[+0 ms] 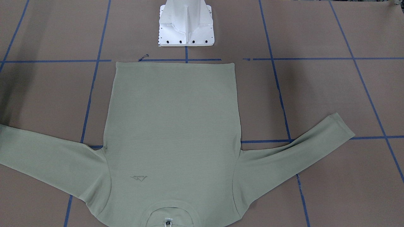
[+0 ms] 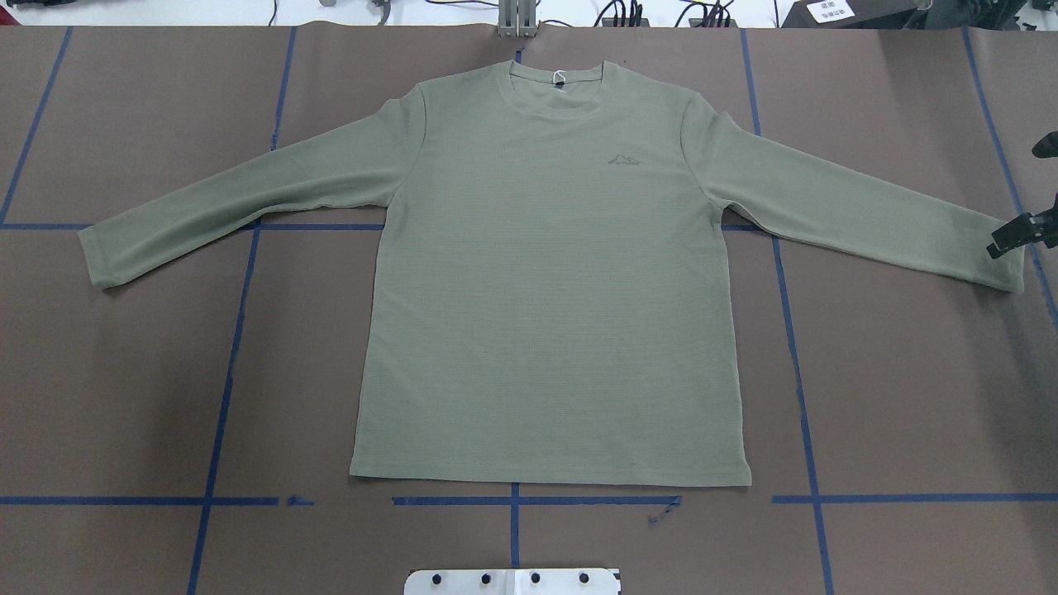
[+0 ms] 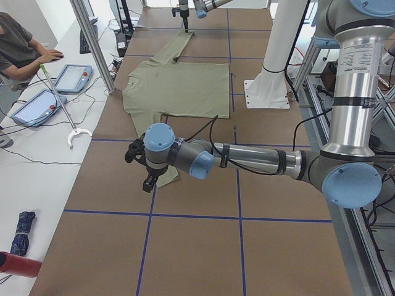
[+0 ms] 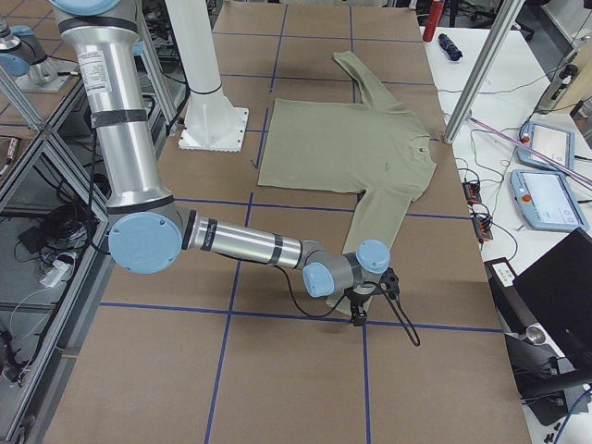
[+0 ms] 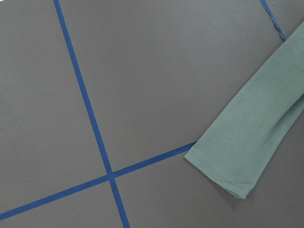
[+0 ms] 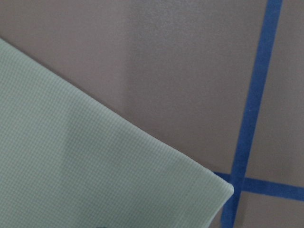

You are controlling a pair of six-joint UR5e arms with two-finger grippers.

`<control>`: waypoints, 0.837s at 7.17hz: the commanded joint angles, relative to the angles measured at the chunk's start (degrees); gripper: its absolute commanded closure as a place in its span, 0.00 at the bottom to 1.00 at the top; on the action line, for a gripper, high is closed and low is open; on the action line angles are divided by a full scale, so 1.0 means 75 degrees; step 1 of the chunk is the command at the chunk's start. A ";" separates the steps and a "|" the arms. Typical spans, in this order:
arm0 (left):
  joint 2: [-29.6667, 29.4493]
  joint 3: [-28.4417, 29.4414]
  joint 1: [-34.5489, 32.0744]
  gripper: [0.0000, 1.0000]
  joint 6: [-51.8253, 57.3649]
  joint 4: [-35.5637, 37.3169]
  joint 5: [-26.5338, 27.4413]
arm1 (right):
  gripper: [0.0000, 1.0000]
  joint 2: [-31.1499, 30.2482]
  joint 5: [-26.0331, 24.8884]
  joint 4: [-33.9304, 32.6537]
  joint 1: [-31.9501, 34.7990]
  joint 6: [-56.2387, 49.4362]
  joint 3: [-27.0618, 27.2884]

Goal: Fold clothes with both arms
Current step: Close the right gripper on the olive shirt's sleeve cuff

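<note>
The pale sage-green shirt (image 2: 550, 281) lies flat and face up on the brown table, both sleeves spread out, with its neck (image 2: 558, 78) at the far side from the robot. My right gripper (image 2: 1029, 190) hangs at the right sleeve's cuff (image 2: 1004, 260), its black fingers apart and holding nothing; the cuff corner (image 6: 95, 166) fills the right wrist view. My left gripper (image 3: 141, 168) hovers over the left sleeve's cuff (image 5: 228, 166), and it is open. The hem (image 1: 175, 64) lies close to the pedestal.
The white pedestal base (image 1: 186, 25) stands on the robot's side of the hem. Blue tape lines (image 2: 223, 372) grid the table. A person (image 3: 18, 43) sits by pendants (image 3: 74, 77) on a side bench, near a metal post (image 3: 92, 43).
</note>
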 commanded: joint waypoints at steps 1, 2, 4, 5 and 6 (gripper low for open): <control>-0.0007 0.0001 0.0007 0.00 0.0000 0.0001 0.0000 | 0.82 -0.0005 0.0031 0.0000 -0.0001 -0.0048 0.0000; -0.0007 -0.0010 -0.0005 0.00 0.0000 0.0001 0.0000 | 0.85 -0.0017 0.0031 0.0000 -0.0001 -0.0048 -0.0012; -0.0042 -0.0011 -0.0005 0.00 0.0000 0.0001 0.0012 | 1.00 -0.0017 0.0031 0.0012 -0.0001 -0.0071 0.0023; -0.0053 -0.0011 0.0007 0.00 0.0000 0.0001 0.0000 | 1.00 -0.0017 0.0031 0.0012 0.0011 -0.0095 0.0046; -0.0054 0.0001 -0.0005 0.00 -0.0012 0.0001 0.0000 | 1.00 -0.0005 0.0031 0.0012 0.0011 -0.0106 0.0058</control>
